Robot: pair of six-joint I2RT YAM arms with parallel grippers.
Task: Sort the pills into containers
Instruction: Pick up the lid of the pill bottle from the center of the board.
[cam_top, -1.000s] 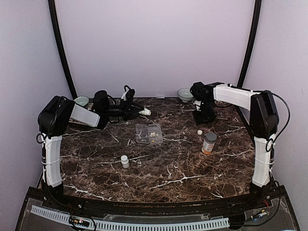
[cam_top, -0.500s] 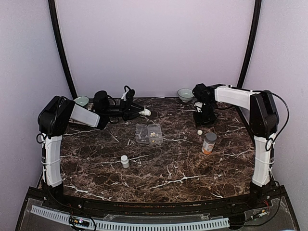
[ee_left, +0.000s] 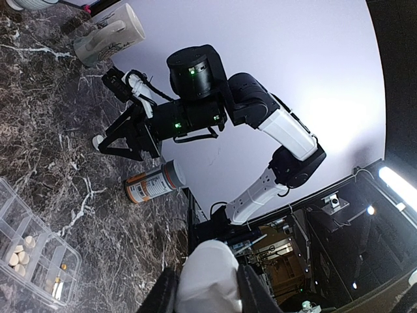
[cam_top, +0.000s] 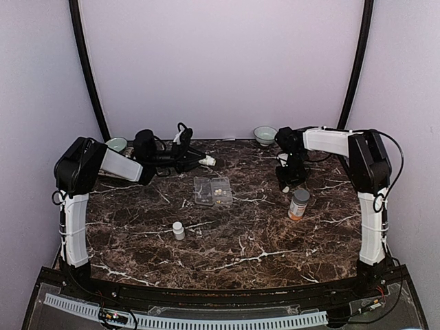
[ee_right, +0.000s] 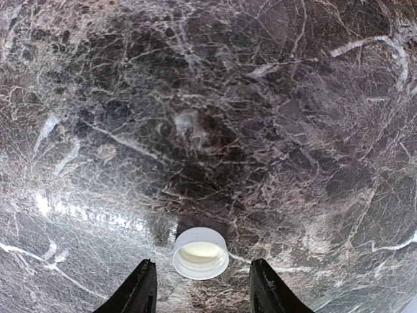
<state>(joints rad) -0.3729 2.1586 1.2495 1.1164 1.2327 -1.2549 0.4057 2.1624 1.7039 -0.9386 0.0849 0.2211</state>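
Note:
The clear pill box (cam_top: 212, 191) lies open at the table's middle, with cream pills (cam_top: 218, 185) in its compartments. It also shows in the left wrist view (ee_left: 36, 261), where pills (ee_left: 18, 251) sit in two cells. My left gripper (cam_top: 196, 161) is shut on a small white bottle (ee_left: 207, 280) and holds it level, behind and to the left of the box. My right gripper (ee_right: 202, 290) is open and points down, its fingers on either side of an upturned white cap (ee_right: 201, 252) on the table.
An orange bottle with a grey cap (cam_top: 298, 204) stands just in front of my right gripper. A second small white bottle (cam_top: 178, 230) stands front left. Two bowls (cam_top: 265, 134) (cam_top: 117, 144) and a mug (ee_left: 111, 32) sit along the back.
My right gripper has moved forward and down over the white cap, which lay clear in front of it before. The left arm and its bottle have not moved.

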